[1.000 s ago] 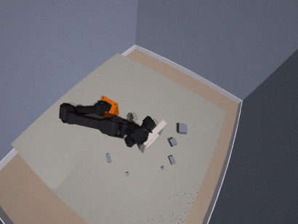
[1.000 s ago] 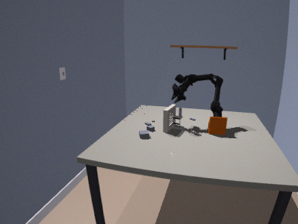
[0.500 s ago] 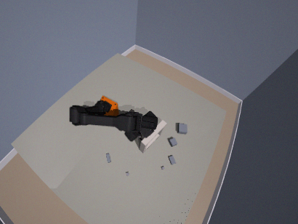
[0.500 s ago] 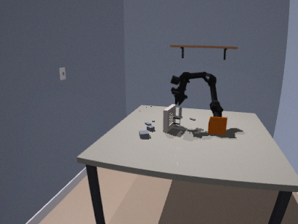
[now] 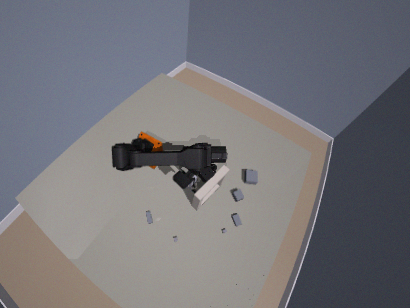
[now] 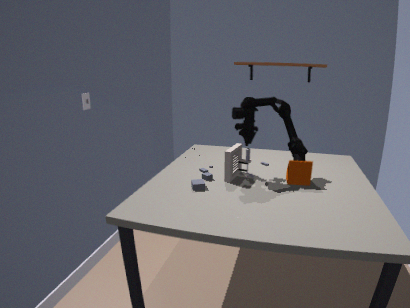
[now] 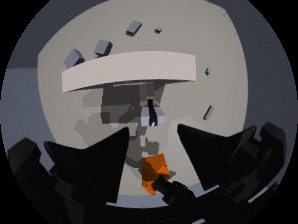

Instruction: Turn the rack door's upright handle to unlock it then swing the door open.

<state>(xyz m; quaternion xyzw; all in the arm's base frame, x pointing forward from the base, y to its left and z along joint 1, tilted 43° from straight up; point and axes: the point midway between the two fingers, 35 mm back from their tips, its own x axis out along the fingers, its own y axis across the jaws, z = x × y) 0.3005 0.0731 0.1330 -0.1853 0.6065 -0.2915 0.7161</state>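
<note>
Grey blocks (image 5: 251,176) (image 6: 198,185) (image 7: 74,58) (chunky things) beyond the frame (image 5: 210,188) (image 6: 230,163) (image 7: 130,70)

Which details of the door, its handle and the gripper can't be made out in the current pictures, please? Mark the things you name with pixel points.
- Handle (image 6: 248,154): small in the exterior view, so whether it is turned is unclear.
- Door (image 5: 212,186) (image 6: 233,163) (image 7: 129,69): its slotted face is turned away in the wrist view.
- Gripper (image 7: 153,129): its fingertips blur into one dark shape in the exterior view.
- Far-corner specks: too tiny to identify in the exterior view.

One arm (image 5: 167,158) (image 6: 287,117) stands on one table (image 5: 115,200) (image 6: 280,220), right of the frame's middle from where I'm standing. I count six grey blocks in the top view, below and right of centre.
</note>
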